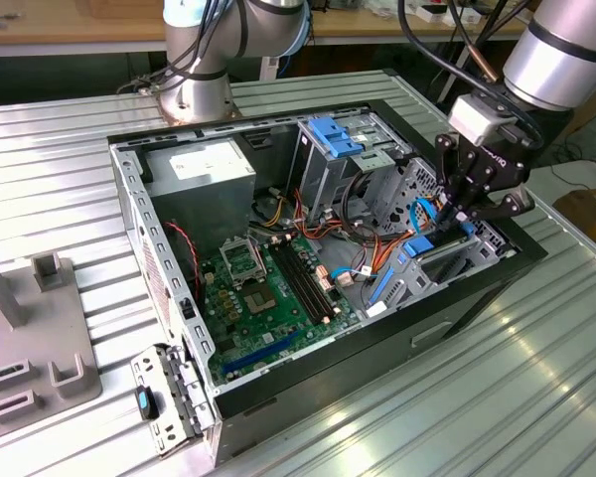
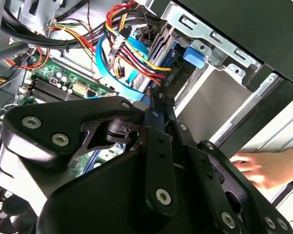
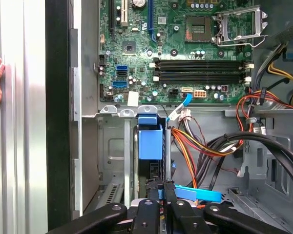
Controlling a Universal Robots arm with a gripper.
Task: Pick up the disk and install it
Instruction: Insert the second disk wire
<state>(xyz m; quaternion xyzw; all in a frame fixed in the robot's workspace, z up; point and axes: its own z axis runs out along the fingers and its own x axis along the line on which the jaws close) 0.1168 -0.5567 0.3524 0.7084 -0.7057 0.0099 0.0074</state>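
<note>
Ribbed metal table [image 1: 70, 179] carries an open computer case [image 1: 129, 209], its motherboard [image 1: 268, 298] exposed. At the exterior view's right, the gripper [image 1: 464, 221] reaches into the drive bay [image 1: 432, 263]. Its jaws look nearly closed on the top edge of the disk [image 3: 150, 139], which stands on edge in the slot, its long axis running down into the bay. I'd judge it stiff, fairly heavy and shock-sensitive, best held by its blue rail frame rather than its flat faces. A person's hand [image 2: 266, 168] rests just beside the case.
</note>
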